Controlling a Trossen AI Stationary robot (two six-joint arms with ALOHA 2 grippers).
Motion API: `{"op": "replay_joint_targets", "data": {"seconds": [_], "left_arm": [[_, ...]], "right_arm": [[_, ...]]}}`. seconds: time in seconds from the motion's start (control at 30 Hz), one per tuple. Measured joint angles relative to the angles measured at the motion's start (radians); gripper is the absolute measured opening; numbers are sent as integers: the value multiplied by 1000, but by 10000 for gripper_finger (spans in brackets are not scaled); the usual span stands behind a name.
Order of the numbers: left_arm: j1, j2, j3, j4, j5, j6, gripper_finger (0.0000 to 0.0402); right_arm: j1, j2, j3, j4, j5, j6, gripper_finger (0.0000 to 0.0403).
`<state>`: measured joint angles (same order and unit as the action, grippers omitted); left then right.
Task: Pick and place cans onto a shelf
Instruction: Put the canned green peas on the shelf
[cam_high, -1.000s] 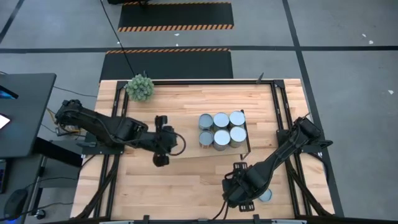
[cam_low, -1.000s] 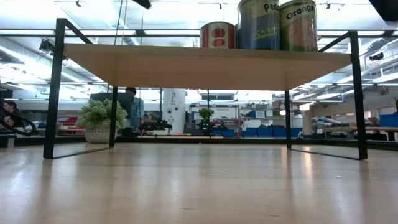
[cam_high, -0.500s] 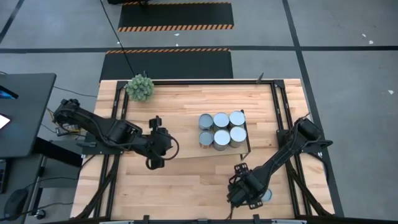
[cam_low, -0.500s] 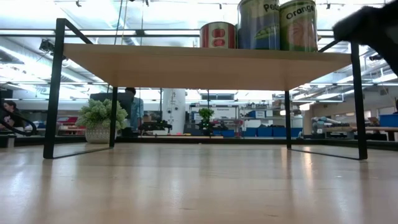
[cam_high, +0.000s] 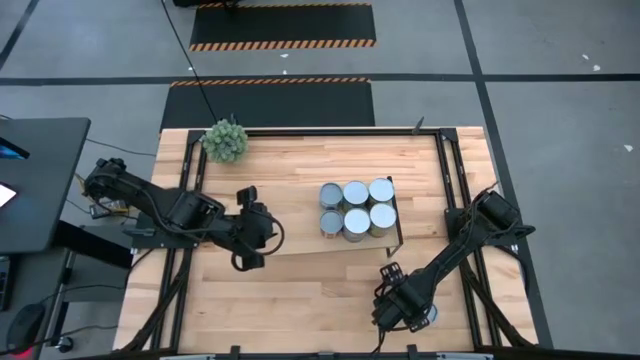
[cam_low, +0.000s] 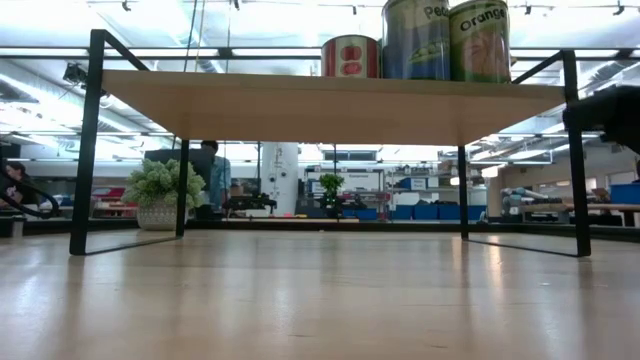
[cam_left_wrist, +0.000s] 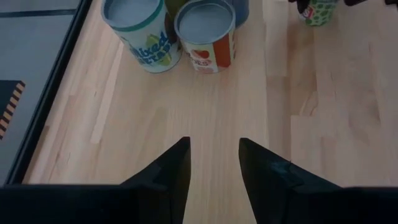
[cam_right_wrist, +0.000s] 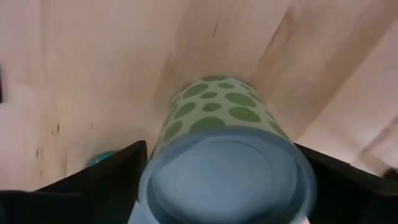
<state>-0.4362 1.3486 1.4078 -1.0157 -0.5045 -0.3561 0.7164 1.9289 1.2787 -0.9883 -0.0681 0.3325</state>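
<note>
A can (cam_right_wrist: 217, 124) with green dots and a silvery top stands upright on the table near its near right corner, hidden under my right gripper in the high view (cam_high: 429, 315). My right gripper (cam_high: 405, 305) points down over it, open, with one finger on each side of the can (cam_right_wrist: 221, 163). Several cans (cam_high: 355, 208) stand grouped on the light-wood shelf (cam_high: 300, 175), and three of them show in the low view (cam_low: 415, 40). My left gripper (cam_left_wrist: 214, 142) hovers open and empty over the shelf's left part (cam_high: 262, 233), pointing toward the cans (cam_left_wrist: 205, 34). My right gripper comes from above, pointing down, with its fingers (cam_right_wrist: 115, 171) beside the dotted can's upper wall (cam_right_wrist: 186, 118). The can stands upright on the table. I cannot tell whether the fingers touch it.
A spiky green plant ball (cam_high: 225, 140) sits at the shelf's far left corner. The shelf's black rod frames (cam_low: 92, 140) stand at both ends. Bare tabletop (cam_high: 300, 290) lies in front of the shelf. A person (cam_low: 212, 170) shows in the room behind.
My right gripper has come down over the dotted can near the table's near edge, shifting a little to the right and rolling as it sank. My left gripper has drawn back slightly toward the table's left edge.
</note>
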Motion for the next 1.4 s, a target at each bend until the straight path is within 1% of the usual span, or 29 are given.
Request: {"op": "replay_joint_targets", "data": {"seconds": [0.2, 0.27, 0.37, 0.53, 0.6, 0.77, 1.0, 1.13, 1.4], "left_arm": [[0, -3, 0, -1, 0, 8, 141], [0, -5, 0, -2, 2, 8, 141], [0, -29, -1, 9, 27, 7, 141], [1, -104, -1, 18, 26, 12, 141], [1, -137, -1, 18, 9, 12, 141], [0, -196, -1, 56, 4, 4, 141], [0, -242, -1, 91, 11, -1, 141], [0, -246, -1, 91, 11, -12, 141], [1, -246, -1, 89, 7, -2, 141]], "right_arm": [[-16, 0, 0, 12, 2, -18, 287], [-31, 1, 28, 12, -16, -29, 287], [-66, 1, 113, 16, -32, -34, 287], [-151, 1, 308, 15, -22, -14, 287], [-185, 1, 389, 8, -16, 4, 287], [-227, 1, 551, 10, 77, 2, 287], [-252, 0, 704, 30, 176, -29, 287], [-271, 0, 771, 29, 208, -31, 287], [-336, 0, 854, 1, 225, -62, 287]]}}
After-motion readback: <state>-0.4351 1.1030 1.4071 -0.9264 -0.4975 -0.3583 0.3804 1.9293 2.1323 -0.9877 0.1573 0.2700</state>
